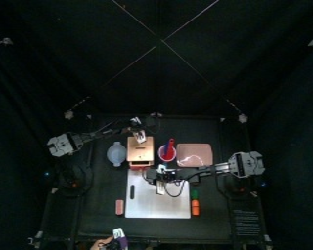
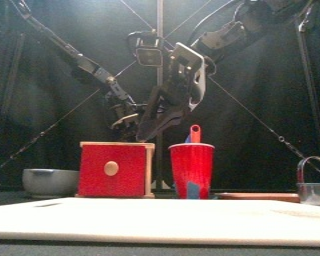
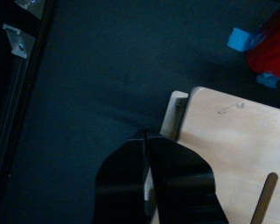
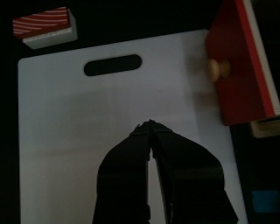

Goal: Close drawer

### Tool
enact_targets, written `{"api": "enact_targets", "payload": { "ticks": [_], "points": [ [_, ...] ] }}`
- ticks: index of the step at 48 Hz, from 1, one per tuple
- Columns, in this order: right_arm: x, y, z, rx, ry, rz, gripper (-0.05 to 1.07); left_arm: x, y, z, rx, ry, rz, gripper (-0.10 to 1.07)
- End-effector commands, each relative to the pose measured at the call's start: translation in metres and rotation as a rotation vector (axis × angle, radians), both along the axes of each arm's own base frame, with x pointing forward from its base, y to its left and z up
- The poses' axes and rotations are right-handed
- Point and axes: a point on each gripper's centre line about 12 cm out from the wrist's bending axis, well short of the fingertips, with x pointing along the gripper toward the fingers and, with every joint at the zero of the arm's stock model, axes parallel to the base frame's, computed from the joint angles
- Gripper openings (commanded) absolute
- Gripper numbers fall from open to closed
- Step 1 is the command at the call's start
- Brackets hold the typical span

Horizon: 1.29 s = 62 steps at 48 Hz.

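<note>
- The drawer (image 2: 116, 170), red-fronted with a pale knob, sits in its tan cabinet (image 4: 269, 66) on the surface beside a red cup (image 2: 192, 170)
- Left gripper (image 3: 150, 140) hangs clenched and empty at the cabinet's back edge
- Right gripper (image 4: 149, 129) hovers clenched and empty over the white sheet (image 4: 95, 122)

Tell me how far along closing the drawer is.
Done: the right gripper hangs shut over the white sheet, pointing to one side of the red, knobbed front of the drawer. In hand: the left gripper is at the back edge of the cabinet. Left: pushing it in; whether it is flush is unclear.
</note>
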Motion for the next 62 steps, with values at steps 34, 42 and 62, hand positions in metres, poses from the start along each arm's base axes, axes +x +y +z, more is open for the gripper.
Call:
{"api": "enact_targets", "payload": {
  "ticks": [34, 42, 62],
  "points": [
    [0.024, -0.024, 0.004, 0.026, -0.09, -0.072, 0.04, 0.005, -0.002, 0.007, -0.038, 0.029, -0.066, 0.37],
    [0.04, -0.02, -0.006, 0.026, -0.078, -0.061, 0.04, 0.005, -0.003, 0.002, -0.041, 0.047, -0.085, 0.37],
    [0.071, -0.027, -0.021, -0.006, -0.072, -0.047, 0.04, 0.006, -0.002, -0.002, -0.034, 0.058, -0.11, 0.37]
  ]
}}
